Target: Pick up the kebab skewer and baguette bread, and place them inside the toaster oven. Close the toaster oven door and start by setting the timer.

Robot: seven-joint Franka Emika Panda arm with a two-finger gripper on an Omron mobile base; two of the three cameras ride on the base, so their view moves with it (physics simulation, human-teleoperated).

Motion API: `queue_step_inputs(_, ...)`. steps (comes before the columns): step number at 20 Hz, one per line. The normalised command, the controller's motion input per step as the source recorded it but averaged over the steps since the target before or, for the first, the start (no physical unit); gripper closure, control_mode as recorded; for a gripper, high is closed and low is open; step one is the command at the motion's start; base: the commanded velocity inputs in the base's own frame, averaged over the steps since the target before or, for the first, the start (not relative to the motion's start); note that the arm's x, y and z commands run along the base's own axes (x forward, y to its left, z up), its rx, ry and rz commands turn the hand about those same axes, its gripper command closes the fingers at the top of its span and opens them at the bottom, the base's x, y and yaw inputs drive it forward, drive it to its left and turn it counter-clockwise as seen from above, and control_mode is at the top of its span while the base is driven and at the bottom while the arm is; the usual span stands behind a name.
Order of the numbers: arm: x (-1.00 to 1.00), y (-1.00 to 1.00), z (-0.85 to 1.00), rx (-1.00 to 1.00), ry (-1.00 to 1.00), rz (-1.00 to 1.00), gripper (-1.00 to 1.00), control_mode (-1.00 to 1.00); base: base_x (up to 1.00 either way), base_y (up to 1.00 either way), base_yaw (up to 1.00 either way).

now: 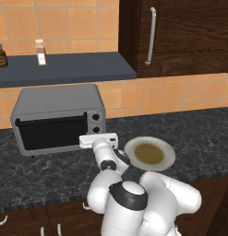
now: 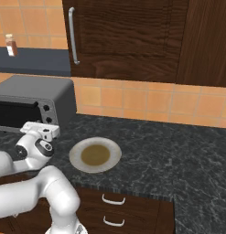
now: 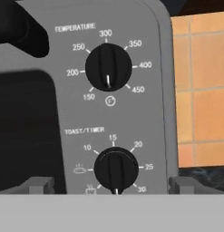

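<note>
The grey toaster oven (image 1: 60,99) (image 2: 36,93) stands at the back left of the counter. Its dark-glass toaster oven door (image 1: 51,131) (image 2: 13,114) is shut. My gripper (image 1: 98,138) (image 2: 40,129) (image 3: 111,186) is open, close in front of the oven's right-hand panel. In the hand view its tips straddle the toast/timer knob (image 3: 115,168), apart from it on both sides. The temperature knob (image 3: 108,67) sits above that one. The kebab skewer and the baguette bread are hidden; nothing of them shows through the dark window.
A pale plate (image 1: 167,152) (image 2: 75,153) with a brown centre lies on the dark counter, right of the oven. A jar (image 1: 0,54) and a small bottle (image 1: 40,51) (image 2: 11,45) stand on the shelf above. A wooden cabinet with a bar handle (image 1: 151,36) (image 2: 72,35) hangs at the back.
</note>
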Motion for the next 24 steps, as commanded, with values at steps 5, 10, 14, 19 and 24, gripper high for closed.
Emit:
queue_step_inputs(5,0.17,0.02,0.00,0.01,0.00,0.00,-1.00,-1.00,0.00,0.00,0.00)
queue_step_inputs(10,0.17,0.00,0.00,0.01,0.00,0.00,-1.00,-1.00,0.00,0.00,0.00)
queue_step_inputs(14,0.15,0.00,0.00,0.01,0.00,0.00,-1.00,-1.00,0.00,0.00,0.00)
queue_step_inputs(19,0.01,0.00,0.00,0.00,0.00,0.00,1.00,-1.00,0.00,0.00,0.00)
queue_step_inputs(24,0.00,0.00,0.00,0.00,-0.01,0.00,1.00,-1.00,0.00,0.00,0.00)
